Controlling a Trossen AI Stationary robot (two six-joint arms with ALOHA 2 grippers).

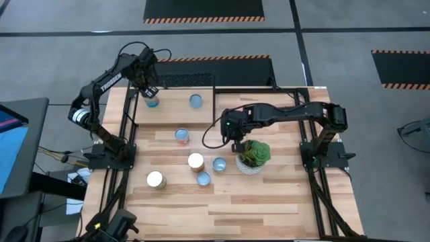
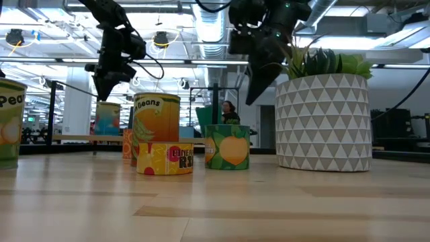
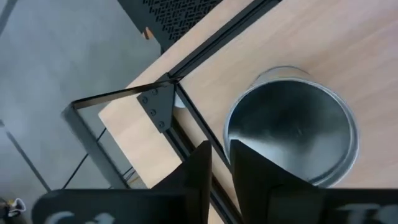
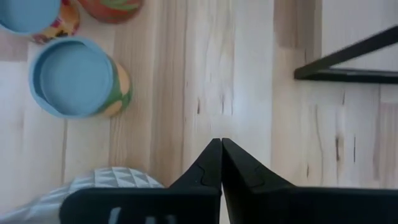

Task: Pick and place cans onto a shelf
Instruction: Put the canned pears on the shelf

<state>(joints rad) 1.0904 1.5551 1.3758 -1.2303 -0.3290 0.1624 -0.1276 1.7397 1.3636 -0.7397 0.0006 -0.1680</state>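
Two cans stand on the shelf point(image 1: 171, 111), which lies at the table's point(image 1: 269, 202) far left: one near the shelf's left corner point(image 1: 152, 102) and one farther right point(image 1: 195, 101). The left gripper point(image 1: 149, 90) hangs just over the corner can; in its wrist view the can's silvery top point(image 3: 292, 124) lies close beside the dark fingers point(image 3: 249, 174), which stand a narrow gap apart with nothing between them, so the can is set down and not gripped. Beside that can the shelf's black bar and corner bracket point(image 3: 158, 106) show. Five more cans remain on the table itself: one just off the shelf's near edge point(image 1: 182, 136), a pale-topped one point(image 1: 195, 161), two blue-topped ones point(image 1: 219, 164) and point(image 1: 203, 178), and one alone toward the left point(image 1: 155, 179). The right gripper point(image 1: 239, 144) waits above the table's middle, just beside the plant point(image 1: 253, 156) in its patterned white pot; its fingers point(image 4: 217, 168) are pressed together on nothing. Its wrist view shows a blue-topped can point(image 4: 74, 78) close by on the planks. From the low view a person point(image 2: 228, 111) shows far behind the table.
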